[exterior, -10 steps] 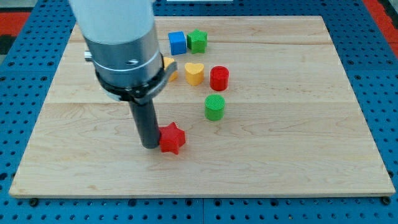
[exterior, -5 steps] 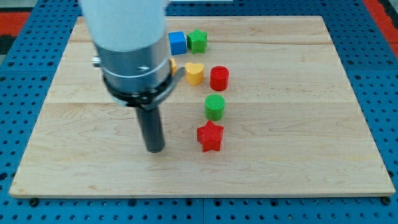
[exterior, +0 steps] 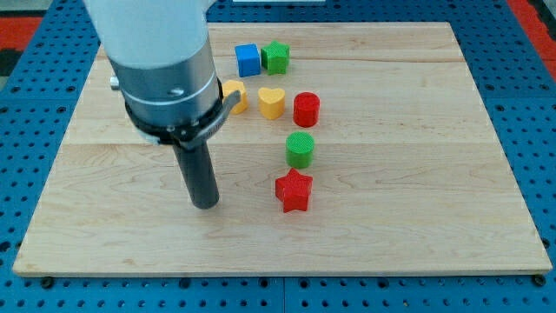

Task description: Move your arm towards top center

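Our arm comes in from the view's top left, a broad pale cylinder ending in a dark collar, with the straight dark rod dropping from it. My tip [exterior: 205, 205] rests on the bench [exterior: 417, 217] in the lower left part of the board. We carry no jaws at all, only the rod, and it has hold of nothing.

The red star block [exterior: 294, 191] lies at about three o'clock from my tip, apart from it with bare wood between. The green cylinder block [exterior: 300, 149] sits just beside the star at its twelve o'clock. Further toward the view's top, the red cylinder block [exterior: 306, 109] stands at twelve o'clock from the green cylinder, with the yellow heart block [exterior: 272, 102] just beside it at nine o'clock. Another yellow block [exterior: 235, 96] peeks out from behind the collar; we cannot tell its shape. Near the top centre, the blue cube block [exterior: 248, 60] and the green star block [exterior: 276, 56] sit side by side, nearly touching.
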